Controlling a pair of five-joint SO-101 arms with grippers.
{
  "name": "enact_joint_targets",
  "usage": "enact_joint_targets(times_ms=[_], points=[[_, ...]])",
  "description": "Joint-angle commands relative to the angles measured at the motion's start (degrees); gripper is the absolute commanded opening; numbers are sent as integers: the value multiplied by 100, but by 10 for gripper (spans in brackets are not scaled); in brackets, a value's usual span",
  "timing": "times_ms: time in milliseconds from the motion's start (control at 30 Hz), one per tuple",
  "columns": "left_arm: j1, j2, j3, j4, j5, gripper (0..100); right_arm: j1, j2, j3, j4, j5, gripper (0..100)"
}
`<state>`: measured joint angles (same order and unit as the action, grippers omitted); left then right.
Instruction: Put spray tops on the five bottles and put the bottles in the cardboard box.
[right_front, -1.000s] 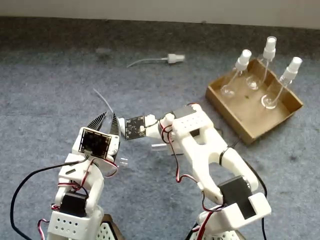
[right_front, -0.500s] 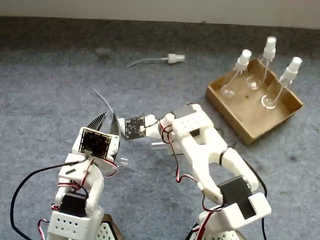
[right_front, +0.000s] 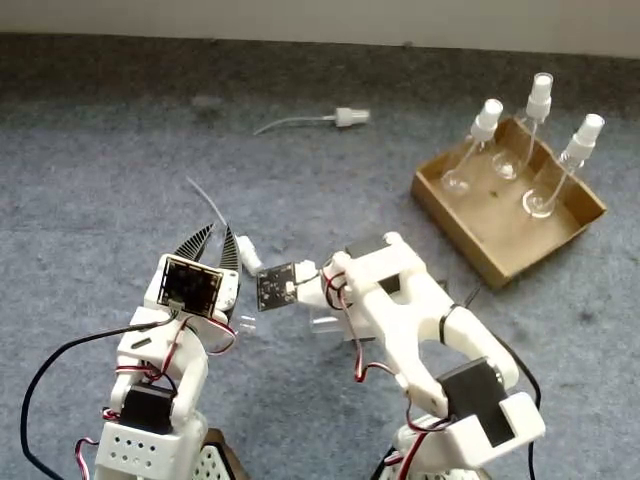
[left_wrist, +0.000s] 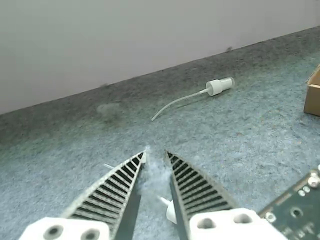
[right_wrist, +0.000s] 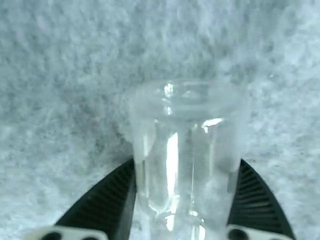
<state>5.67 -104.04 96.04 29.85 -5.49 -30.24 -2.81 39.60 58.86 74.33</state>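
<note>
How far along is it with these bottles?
Three capped bottles already stand in the cardboard box. The right gripper holds an uncapped bottle, and the left gripper is empty. Two loose spray tops lie on the carpet. Two bottles remain to cap and box.

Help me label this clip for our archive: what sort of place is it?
Probably an indoor hobby or lab test bench, not a factory: a grey carpet-like mat against a plain pale wall, two white plastic robot arms with loose cables, and a brown cardboard box.
</note>
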Motion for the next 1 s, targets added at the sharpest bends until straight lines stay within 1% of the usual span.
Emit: enact_joint_targets(times_ms=[0, 333, 400, 533, 667, 967], points=[[110, -75, 101, 18, -62, 7, -295, -145, 233, -75, 35, 227], [110, -75, 101, 18, -62, 7, -330, -163, 259, -75, 35, 229], [110, -75, 101, 18, -62, 7, -330, -189, 251, -75, 0, 245], [110, -75, 101, 18, -62, 7, -321, -215, 224, -75, -580, 310], [110, -75, 101, 18, -62, 7, -321, -215, -57, -66, -404, 312], [110, -75, 101, 18, -62, 7, -259, -224, -1059, -22, -404, 312]])
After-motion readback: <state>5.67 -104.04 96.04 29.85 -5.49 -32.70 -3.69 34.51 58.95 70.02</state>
